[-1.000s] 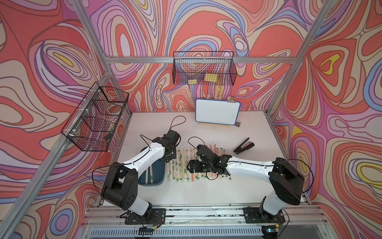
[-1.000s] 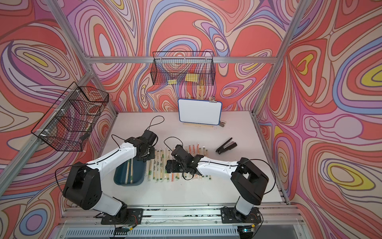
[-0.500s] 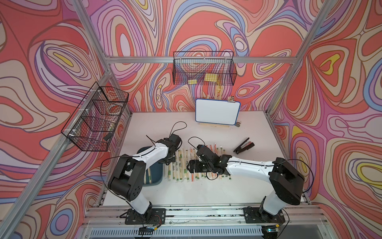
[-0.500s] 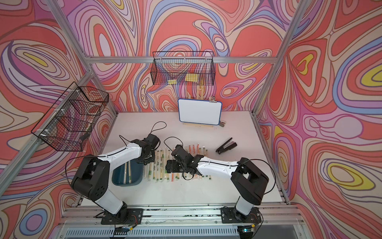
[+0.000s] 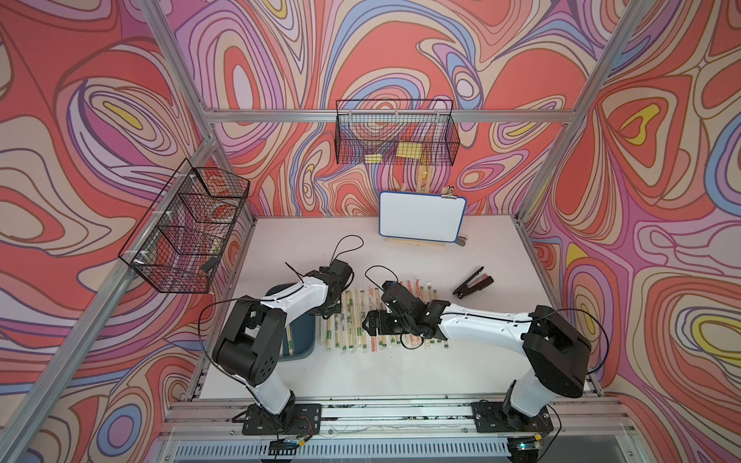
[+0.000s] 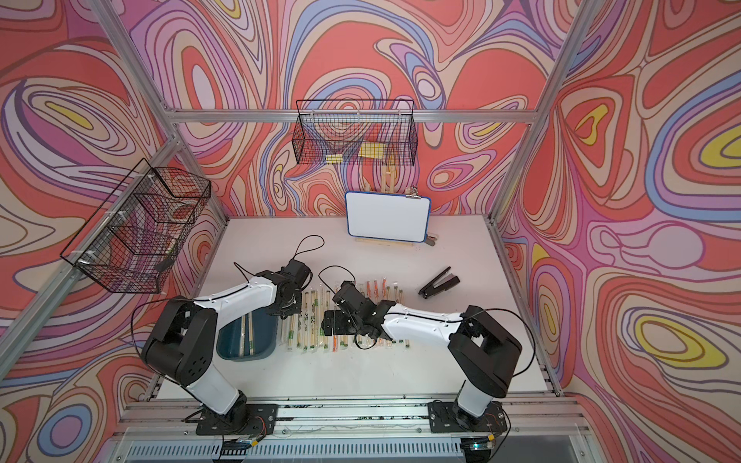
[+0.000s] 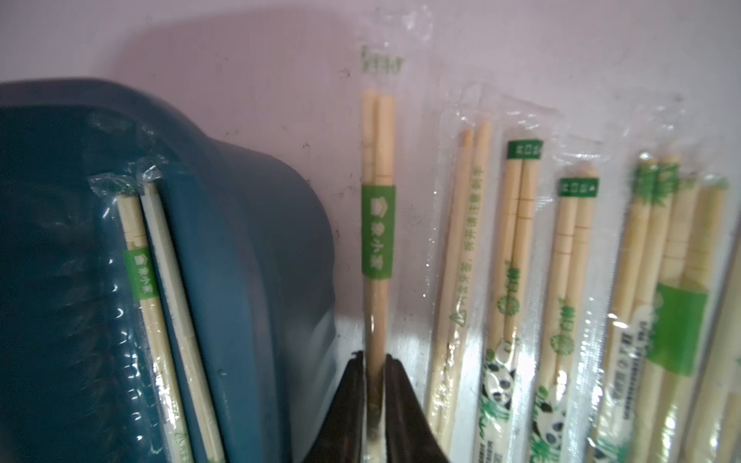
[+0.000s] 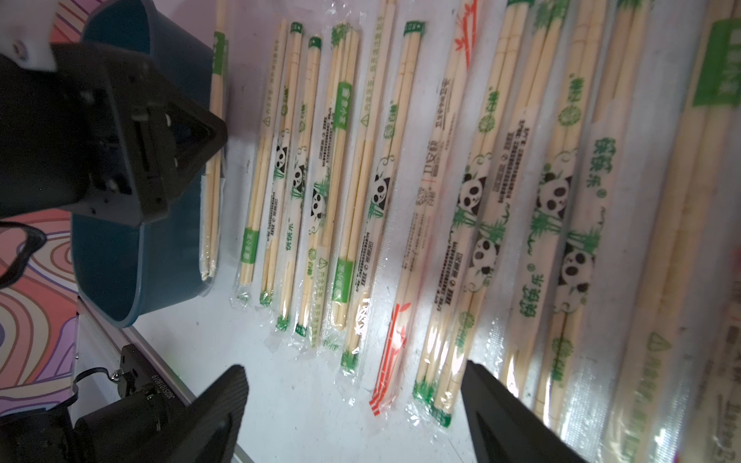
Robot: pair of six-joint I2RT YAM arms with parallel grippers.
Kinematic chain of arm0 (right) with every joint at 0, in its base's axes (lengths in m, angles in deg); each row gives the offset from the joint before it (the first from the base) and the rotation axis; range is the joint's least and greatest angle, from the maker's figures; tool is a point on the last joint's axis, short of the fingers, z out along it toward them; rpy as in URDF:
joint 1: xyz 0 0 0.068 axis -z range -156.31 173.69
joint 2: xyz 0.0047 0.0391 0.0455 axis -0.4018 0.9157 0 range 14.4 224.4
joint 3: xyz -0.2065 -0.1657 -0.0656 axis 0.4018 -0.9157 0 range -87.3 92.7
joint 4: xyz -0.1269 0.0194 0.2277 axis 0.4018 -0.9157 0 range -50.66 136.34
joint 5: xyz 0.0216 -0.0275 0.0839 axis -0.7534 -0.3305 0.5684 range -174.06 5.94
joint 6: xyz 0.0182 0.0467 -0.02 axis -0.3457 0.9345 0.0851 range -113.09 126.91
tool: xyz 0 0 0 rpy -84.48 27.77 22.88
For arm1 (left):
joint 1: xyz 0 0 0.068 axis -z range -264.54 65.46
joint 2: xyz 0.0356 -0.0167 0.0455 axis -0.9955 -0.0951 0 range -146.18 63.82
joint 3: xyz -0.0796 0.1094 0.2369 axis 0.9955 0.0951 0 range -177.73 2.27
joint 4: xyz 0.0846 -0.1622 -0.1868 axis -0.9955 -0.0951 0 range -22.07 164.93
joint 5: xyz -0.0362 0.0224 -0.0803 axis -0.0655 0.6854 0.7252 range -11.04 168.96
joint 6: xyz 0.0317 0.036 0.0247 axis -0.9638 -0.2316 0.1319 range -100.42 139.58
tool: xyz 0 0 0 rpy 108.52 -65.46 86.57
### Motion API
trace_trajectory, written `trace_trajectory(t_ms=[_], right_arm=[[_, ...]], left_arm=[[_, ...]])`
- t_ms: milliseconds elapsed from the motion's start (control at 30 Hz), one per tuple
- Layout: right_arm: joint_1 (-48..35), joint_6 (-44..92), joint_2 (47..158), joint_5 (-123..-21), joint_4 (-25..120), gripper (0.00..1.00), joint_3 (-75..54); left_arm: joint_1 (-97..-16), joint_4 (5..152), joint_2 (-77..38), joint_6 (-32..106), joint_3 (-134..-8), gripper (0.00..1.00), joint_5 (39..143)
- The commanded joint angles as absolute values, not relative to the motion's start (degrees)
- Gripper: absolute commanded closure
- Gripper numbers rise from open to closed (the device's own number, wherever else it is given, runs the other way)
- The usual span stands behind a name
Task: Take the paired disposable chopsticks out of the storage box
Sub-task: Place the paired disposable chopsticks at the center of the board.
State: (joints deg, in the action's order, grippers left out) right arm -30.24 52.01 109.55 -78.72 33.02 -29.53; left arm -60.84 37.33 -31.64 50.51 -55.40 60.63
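Left wrist view: the left hand has its fingers close on either side of one green-banded pair of the paired disposable chopsticks, lying on the worktop just beside the storage box; whether they pinch it I cannot tell. In a top view the box sits toward 8 o'clock, two pairs inside, others rowed at its 3 o'clock. The right hand hovers spread over them, empty.

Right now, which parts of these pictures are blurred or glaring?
Left wrist view: the black left end effector is out of focus, with glare on the pale tabletop beside it. Right wrist view: the plastic-sleeved bamboo chopstick pairs nearest the lens are soft and glinting. Both top views: sharp, evenly lit.
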Motion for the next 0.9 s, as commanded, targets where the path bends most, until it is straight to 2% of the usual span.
trace_trajectory(t_ms=[0,100,433,867], right_arm=[[-30.21,52.17,108.02,-79.87,33.33,0.11,-30.29],[-30.23,52.28,108.09,-79.92,33.51,0.11,-30.34],[-30.22,52.09,107.92,-79.9,33.56,0.11,-30.18],[-30.24,51.47,107.63,-79.09,35.34,0.11,-30.44]], left_arm=[[-60.4,37.93,-30.48,49.74,-55.12,0.74,62.86],[-60.39,37.87,-28.81,49.99,-55.46,0.7,63.98],[-61.67,33.79,-20.43,54.68,-57.41,0.68,61.03],[-78.98,35.96,-10.78,58.35,-46.54,0.67,68.73]])
